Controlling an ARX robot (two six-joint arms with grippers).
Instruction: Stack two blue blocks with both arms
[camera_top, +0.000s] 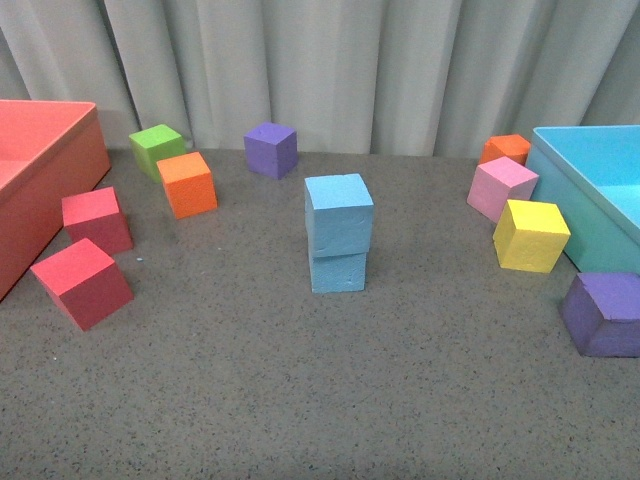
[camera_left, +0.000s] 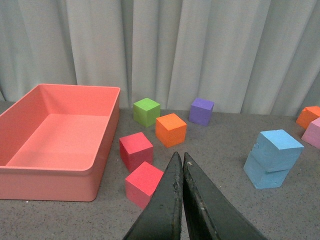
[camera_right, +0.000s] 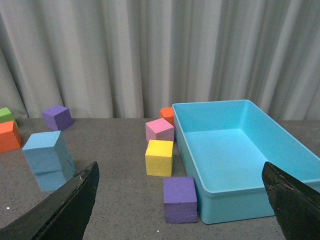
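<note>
Seeing left gripper (camera_left: 181, 165) pinched closed, holding nothing; right gripper (camera_right: 182, 192) spread wide, empty. Am reading two blue blocks stacked at frame centre: lower blue block (camera_top: 338, 270) sitting on table (camera_top: 300, 400), upper blue block (camera_top: 339, 213) resting on it, slightly twisted. Purple cube (camera_top: 271, 149) sitting beyond.
</note>
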